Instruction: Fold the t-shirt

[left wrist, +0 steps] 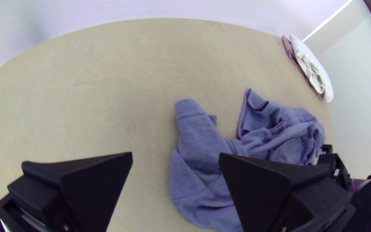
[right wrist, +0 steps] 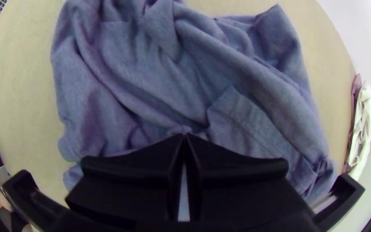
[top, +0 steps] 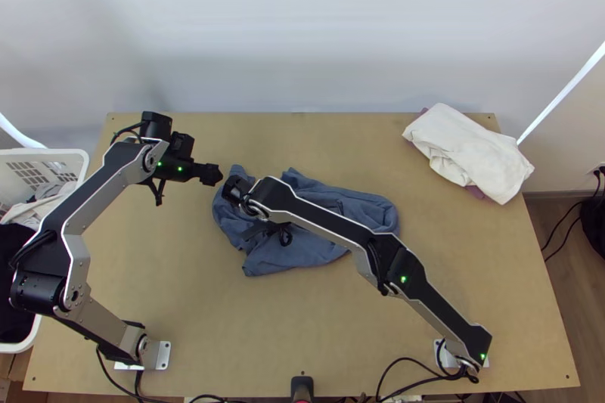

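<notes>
One t-shirt [top: 302, 253], blue, bunched on the worktop [top: 227, 327] left of centre. Right arm crosses over it, so its middle is hidden; can't make out sleeves or neckline for sure. Right gripper [top: 255, 231] is down at the cloth, fingers together at the tips, maybe with a pinch of fabric between them. Left gripper [top: 212, 174] is just beside the shirt's left end, fingers wide apart, nothing between them. Shirt sits well in from all edges, wide gaps to the near and far ones. Far right corner: two cloths, one white cloth [top: 469, 153] over one mauve cloth [top: 475, 192]. One basket [top: 68, 152] at left, cut off by the view edge; can't count the fabric inside.
</notes>
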`<act>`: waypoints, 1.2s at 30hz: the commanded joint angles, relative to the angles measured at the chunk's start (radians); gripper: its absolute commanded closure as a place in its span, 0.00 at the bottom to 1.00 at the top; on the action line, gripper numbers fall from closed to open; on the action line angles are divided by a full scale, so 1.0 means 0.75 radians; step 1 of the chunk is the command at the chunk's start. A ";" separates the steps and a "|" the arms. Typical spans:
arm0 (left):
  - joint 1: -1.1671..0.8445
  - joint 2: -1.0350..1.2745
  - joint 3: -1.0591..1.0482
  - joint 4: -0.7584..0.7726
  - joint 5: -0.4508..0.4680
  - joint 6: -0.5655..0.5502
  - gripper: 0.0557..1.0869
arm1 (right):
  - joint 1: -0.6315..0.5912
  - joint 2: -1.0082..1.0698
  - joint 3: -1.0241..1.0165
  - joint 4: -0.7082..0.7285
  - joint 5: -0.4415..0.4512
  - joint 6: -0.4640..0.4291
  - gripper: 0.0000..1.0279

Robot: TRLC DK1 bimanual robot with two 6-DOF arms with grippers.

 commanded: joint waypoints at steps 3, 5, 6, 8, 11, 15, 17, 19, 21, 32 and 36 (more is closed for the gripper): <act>-0.030 -0.018 0.010 -0.008 -0.003 0.001 0.05 | -0.011 -0.224 -0.046 0.038 0.008 -0.012 0.97; -0.050 0.003 0.014 -0.006 -0.003 0.001 0.05 | -0.011 -0.261 -0.057 0.038 0.006 -0.012 0.97; -0.062 0.013 0.018 -0.006 -0.003 0.001 0.05 | -0.011 -0.275 -0.065 0.038 0.006 -0.012 0.97; -0.093 0.039 0.022 -0.006 0.001 0.001 0.05 | -0.011 -0.302 -0.087 0.038 0.006 -0.012 0.97; -0.140 0.088 0.031 -0.008 0.012 0.005 0.05 | -0.009 -0.324 -0.112 0.038 0.006 -0.012 0.97; -0.185 0.178 0.059 0.006 -0.001 0.007 0.05 | -0.007 -0.347 -0.130 0.038 0.006 -0.008 0.97; -0.189 0.217 0.084 0.006 -0.001 0.005 0.05 | -0.007 -0.353 -0.134 0.038 0.006 -0.006 0.97; -0.189 0.260 0.112 0.006 -0.003 -0.001 0.05 | -0.005 -0.361 -0.134 0.038 0.006 -0.004 0.97; -0.189 0.301 0.133 0.010 -0.009 -0.005 0.05 | -0.001 -0.367 -0.134 0.040 0.006 -0.004 0.97; -0.157 0.115 0.106 0.212 -0.056 -0.087 0.96 | 0.010 -0.447 -0.136 0.056 0.008 -0.012 0.97; -0.097 0.056 0.247 0.188 -0.058 -0.204 0.96 | -0.019 -0.496 -0.128 0.077 0.011 -0.025 0.97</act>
